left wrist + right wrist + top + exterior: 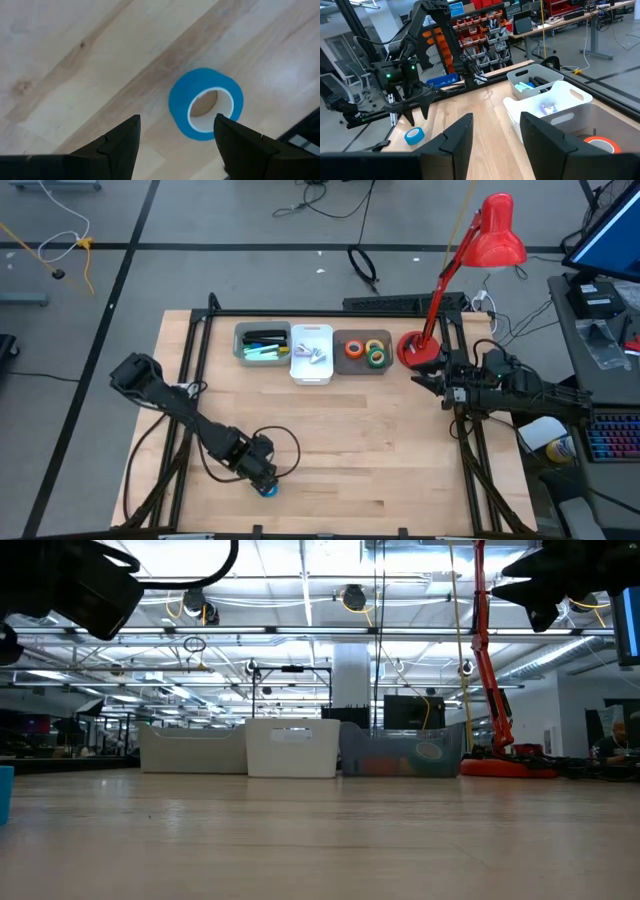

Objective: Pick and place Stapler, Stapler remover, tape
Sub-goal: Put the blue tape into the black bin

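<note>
A blue tape roll (206, 103) lies flat on the wooden table near its front edge (267, 489). My left gripper (175, 135) hangs open just above it, pointing down, and the roll sits under one fingertip; in the right wrist view the tips (418, 116) stand clear of the roll (414, 135). Orange, yellow and green tape rolls (366, 351) lie in the far bin on the right. Black and teal markers lie in the grey bin. Small pale things (312, 352) lie in the white bin; whether they are the stapler remover I cannot tell. My right gripper (495, 130) waits open, level, at the table's right edge.
Three bins (311, 368) stand in a row at the table's far side. A red desk lamp (420, 348) stands right of them, close to my right arm (470, 385). A black cable (290, 452) loops in the air beside my left gripper. Bare wood lies between the roll and the bins.
</note>
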### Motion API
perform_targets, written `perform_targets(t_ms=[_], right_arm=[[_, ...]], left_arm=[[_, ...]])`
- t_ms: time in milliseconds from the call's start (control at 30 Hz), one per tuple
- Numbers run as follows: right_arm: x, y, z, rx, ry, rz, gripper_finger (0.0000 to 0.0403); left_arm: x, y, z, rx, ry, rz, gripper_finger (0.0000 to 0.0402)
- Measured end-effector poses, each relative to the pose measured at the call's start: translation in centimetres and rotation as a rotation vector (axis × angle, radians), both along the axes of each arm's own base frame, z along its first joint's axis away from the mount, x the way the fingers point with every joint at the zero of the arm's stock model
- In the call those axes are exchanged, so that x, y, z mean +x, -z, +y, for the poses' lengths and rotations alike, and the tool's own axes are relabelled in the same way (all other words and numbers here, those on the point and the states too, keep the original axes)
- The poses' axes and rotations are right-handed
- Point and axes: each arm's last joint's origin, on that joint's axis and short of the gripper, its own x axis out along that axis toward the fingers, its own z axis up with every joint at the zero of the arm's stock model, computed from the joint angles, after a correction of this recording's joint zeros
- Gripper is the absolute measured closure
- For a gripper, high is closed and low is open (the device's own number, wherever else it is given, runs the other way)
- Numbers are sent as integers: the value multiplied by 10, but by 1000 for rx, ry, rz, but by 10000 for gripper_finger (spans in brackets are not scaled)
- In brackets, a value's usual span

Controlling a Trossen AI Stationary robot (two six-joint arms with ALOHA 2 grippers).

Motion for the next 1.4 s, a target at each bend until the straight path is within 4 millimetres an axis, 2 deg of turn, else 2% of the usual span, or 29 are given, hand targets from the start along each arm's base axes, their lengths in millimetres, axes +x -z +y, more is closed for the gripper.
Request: perform_targets(t_ms=[467, 800, 900, 1033, 1267, 1400], right_arm=[[0, 0, 0, 1, 0, -1, 248], [0, 0, 0, -4, -1, 1, 248], [0, 0, 0, -4, -1, 0, 248], [0, 0, 0, -4, -1, 1, 248], [0, 0, 0, -2, -1, 1, 248], [0, 0, 0, 41, 2, -2, 248]], left_arm=[[3, 5, -2, 31, 6, -29, 151], [10, 37, -19, -1, 45, 21, 151], [12, 40, -20, -24, 48, 38, 156], [11, 38, -19, -17, 46, 26, 198], [16, 22, -13, -24, 43, -68, 323], [23, 7, -8, -25, 39, -197, 390]])
